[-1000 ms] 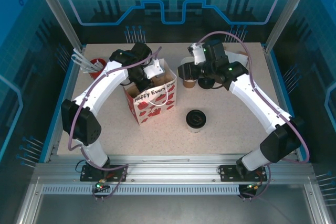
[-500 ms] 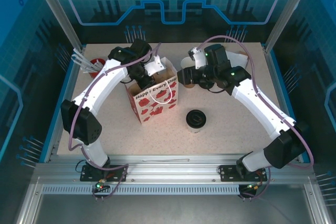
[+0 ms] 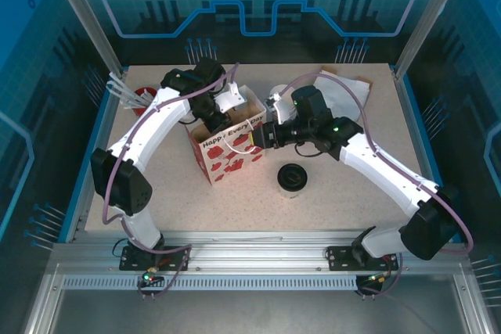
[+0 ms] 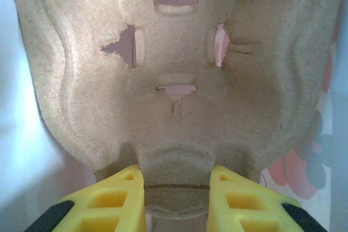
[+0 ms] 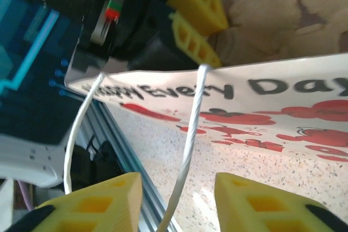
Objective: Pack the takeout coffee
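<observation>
Moved since a second back: right gripper (image 3: 261,138), off the far cups and swung down-left to the right edge of the printed paper gift bag (image 3: 231,156). Left gripper (image 4: 176,183) as before, reaching into the bag mouth, clamped narrow on the rim tab of a pulp cup carrier (image 4: 174,52) standing inside.

Right jaws part-open, straddling the near white cord handle (image 5: 190,134). Cord loose between the yellow fingers, nothing pinched yet.

Takeout coffee (image 3: 291,178): lidded, upright on the table, right of the bag and just beside the right forearm, apart from both grippers, not yet packed.

Risks, as judged:
- Tipping or dragging of the light bag if closed on the cord and pulled, with the carrier held at one edge only.
- Bag mouth folding in over the carrier sockets, from the same pull.
- Lidded cup clipped and knocked over by a low sweep of the right forearm.

Surface: speckled beige tabletop (image 3: 352,193), flat and matte. Red cup of straws (image 3: 142,98) at the far-left corner, white paper sheet (image 3: 348,85) far right. Blue-lit panels (image 3: 438,37) and aluminium frame posts around the cell.
</observation>
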`<control>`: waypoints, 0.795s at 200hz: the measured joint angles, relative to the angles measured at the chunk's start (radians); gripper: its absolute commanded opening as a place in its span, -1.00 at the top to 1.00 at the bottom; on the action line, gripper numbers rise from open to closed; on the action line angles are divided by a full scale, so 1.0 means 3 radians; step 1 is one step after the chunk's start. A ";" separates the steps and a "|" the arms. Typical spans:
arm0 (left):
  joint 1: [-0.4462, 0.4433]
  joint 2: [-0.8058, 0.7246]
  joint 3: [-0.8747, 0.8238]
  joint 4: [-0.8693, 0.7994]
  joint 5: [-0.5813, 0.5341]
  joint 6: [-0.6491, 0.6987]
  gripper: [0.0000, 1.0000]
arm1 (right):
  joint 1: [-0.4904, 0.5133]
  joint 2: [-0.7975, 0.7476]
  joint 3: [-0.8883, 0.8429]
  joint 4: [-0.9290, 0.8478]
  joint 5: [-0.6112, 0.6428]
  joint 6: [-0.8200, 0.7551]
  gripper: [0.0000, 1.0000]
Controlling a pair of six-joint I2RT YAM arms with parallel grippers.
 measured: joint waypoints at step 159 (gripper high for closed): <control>-0.0058 0.0201 -0.0170 0.0089 -0.0167 -0.0001 0.45 | 0.0006 -0.0108 -0.0196 -0.0032 0.0025 -0.0015 0.80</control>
